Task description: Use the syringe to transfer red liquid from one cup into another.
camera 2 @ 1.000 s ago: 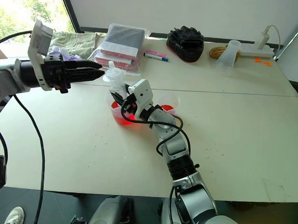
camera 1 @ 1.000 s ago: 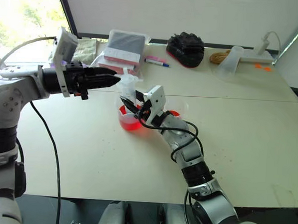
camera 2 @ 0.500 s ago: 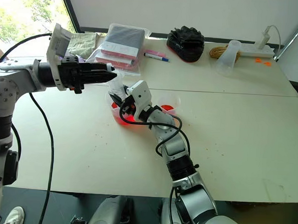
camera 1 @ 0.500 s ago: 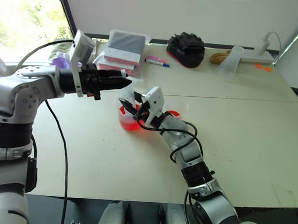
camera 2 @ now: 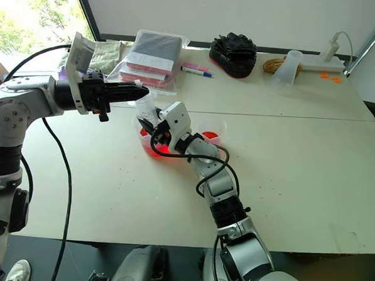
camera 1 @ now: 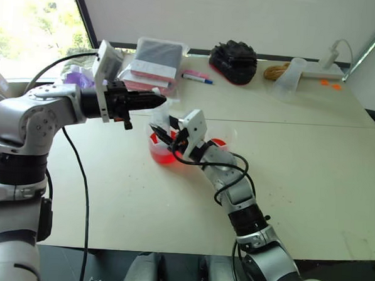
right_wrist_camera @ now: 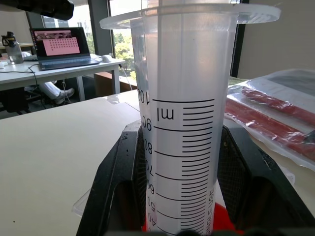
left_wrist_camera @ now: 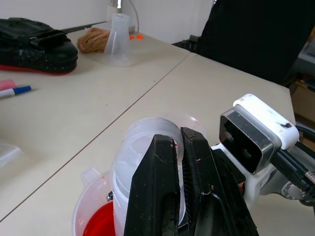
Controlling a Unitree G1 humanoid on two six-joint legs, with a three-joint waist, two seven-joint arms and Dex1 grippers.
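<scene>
While the right gripper (camera 2: 152,127) stays clamped on the barrel of the syringe (right_wrist_camera: 184,123), holding it upright with its lower end in the cup (camera 1: 164,149) of red liquid (camera 1: 163,155), the left gripper (camera 1: 157,100) has changed: a second ago it stood part open and off to the left of the syringe, and now it has come in to the syringe's top and its fingers (left_wrist_camera: 162,196) have closed on the plunger end. Judged from this, the draw stroke is set up but not yet made; the barrel shows clear along its printed scale, so no liquid appears to be taken up. The second cup (camera 1: 220,137), smaller and holding a little red, stands just right of the first, partly behind the right arm. Spill risk lies in the first cup tipping if the plunger is pulled off-axis. The table (camera 1: 312,166) is pale and flat, with a seam running left to right and scattered specks. At its far edge lie packets (camera 1: 155,63), a blue-capped marker (camera 1: 197,78), a black bag (camera 1: 234,60), a frosted beaker (camera 1: 290,76) standing upright, coiled cord (camera 1: 276,71) and a power strip (camera 1: 323,72). A window is at far left; a desk with a laptop (right_wrist_camera: 54,45) shows beyond.
</scene>
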